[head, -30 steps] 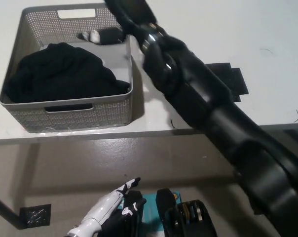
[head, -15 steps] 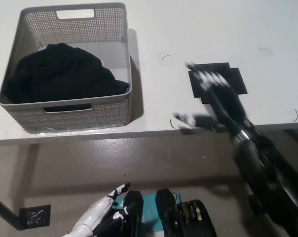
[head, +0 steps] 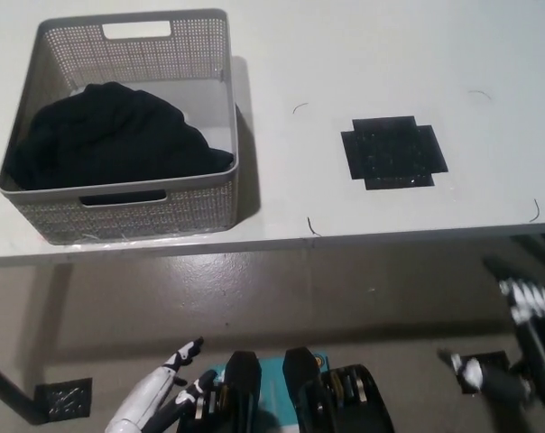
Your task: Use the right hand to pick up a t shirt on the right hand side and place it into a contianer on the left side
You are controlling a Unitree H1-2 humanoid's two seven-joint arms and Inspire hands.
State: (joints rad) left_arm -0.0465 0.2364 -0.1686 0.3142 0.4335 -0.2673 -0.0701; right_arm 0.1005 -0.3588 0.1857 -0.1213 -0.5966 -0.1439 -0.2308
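1. Right hand (head: 525,347) sits at the lower right of the frame, below the bench edge and off the bench (head: 363,72) altogether; fingers spread, empty, grasping nothing.
2. Left hand (head: 160,392) rests at the lower left of the frame, also below the bench, fingers loosely apart, holding nothing.
3. T shirt (head: 110,135), black and bunched, lies inside the container (head: 220,117) at the upper left of the frame, heaped toward the near wall and rising about to the rim.
4. Judgement: placement looks done; step in hand is clearing the right arm away to rest.
5. To do it well: keep the right hand low and well apart from the bench edge, so nothing snags the container or tugs cloth back out. Keep fingers slack until the arm is parked.
6. Worth checking that no fold of the shirt hangs over the rim; none seems to from this angle.
7. Count: one container, one t shirt visible in it (more under the heap cannot be told), one black cross-shaped marker (head: 394,152) on the bench at centre right, two small black patches (head: 63,395) on the floor at lower left and lower right.
8. A few thin dark stray threads or marks on the bench top; too small to identify.
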